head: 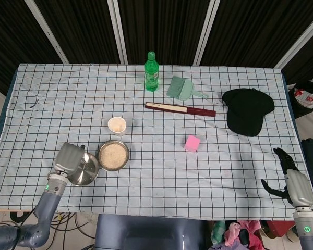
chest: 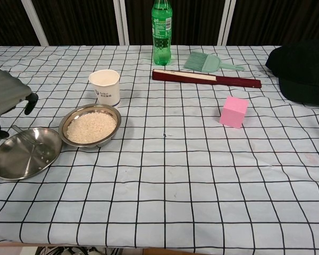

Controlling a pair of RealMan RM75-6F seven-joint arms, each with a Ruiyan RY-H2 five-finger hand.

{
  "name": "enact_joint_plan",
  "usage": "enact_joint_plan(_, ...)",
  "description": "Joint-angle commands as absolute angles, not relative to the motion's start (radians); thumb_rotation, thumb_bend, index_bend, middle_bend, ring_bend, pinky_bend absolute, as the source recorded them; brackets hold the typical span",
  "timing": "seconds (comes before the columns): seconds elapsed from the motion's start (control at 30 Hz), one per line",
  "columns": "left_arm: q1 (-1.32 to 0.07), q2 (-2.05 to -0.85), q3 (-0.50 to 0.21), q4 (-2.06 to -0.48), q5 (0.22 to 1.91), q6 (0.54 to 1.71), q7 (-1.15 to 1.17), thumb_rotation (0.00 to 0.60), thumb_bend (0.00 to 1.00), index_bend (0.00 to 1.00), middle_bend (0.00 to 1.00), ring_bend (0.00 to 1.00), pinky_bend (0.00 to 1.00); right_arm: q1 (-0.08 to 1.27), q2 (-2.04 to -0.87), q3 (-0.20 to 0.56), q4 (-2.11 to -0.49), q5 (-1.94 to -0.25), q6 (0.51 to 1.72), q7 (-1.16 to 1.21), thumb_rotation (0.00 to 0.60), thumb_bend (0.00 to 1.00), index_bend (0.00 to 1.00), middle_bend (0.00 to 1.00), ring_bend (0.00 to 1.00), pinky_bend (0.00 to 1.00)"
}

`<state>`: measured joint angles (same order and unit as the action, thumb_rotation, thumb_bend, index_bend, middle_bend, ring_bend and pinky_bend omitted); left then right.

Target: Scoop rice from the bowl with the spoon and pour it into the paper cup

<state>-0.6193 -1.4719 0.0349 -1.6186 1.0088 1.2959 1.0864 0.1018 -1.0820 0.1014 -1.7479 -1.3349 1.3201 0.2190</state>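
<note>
The steel bowl of white rice stands at the front left, with the white paper cup upright just behind it. Left of the bowl lies a shallow steel plate with a few grains on it. The metal spoon rests across the plate's back rim. My left hand hovers over the plate's left side, its fingers apart and holding nothing. My right hand hovers spread over the table's front right corner, holding nothing.
A green bottle, a green brush and a dark red folded fan lie along the back. A pink cube sits mid-table, and a black cap lies at the right.
</note>
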Motion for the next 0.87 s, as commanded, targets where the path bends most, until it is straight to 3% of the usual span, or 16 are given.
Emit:
enact_joint_plan(0.03,-0.534,-1.418,0.064,-1.663,1.143,1.405,0.919,0.6,0.11,0.12,0.28,0.35,0.44,0.102,-1.084,0.1,-1.744,-1.34,1.323,0.211,0.6,0.26,0.0,0.0,0.0,0.19)
enact_joint_plan(0.13,-0.481,-1.397,0.082,-1.667,1.208,1.465,0.818,0.6,0.1,0.01,0.04,0.08,0.15,0.102,-1.087,0.099,-1.741,-1.342,1.326,0.204,0.6,0.26,0.0,0.0,0.0,0.19)
enact_joint_plan(0.27,-0.403,-1.372,0.106,-1.651,1.299,1.568,0.683,0.6,0.08,0.0,0.0,0.0,0.0,0.101,-1.091,0.097,-1.735,-1.349,1.333,0.191,0.6,0.26,0.0,0.0,0.0,0.19)
enact_joint_plan(0.53,-0.252,-1.372,0.146,-1.483,1.481,1.763,0.461,0.6,0.07,0.0,0.0,0.0,0.0,0.099,-1.1,0.092,-1.722,-1.366,1.348,0.169,0.6,0.26,0.0,0.0,0.0,0.19)
enact_joint_plan(0.87,-0.205,-1.355,0.1,-1.471,1.442,1.69,0.369,0.6,0.07,0.0,0.0,0.0,0.0,0.091,-1.131,0.086,-1.667,-1.427,1.412,0.109,0.6,0.26,0.0,0.0,0.0,0.19)
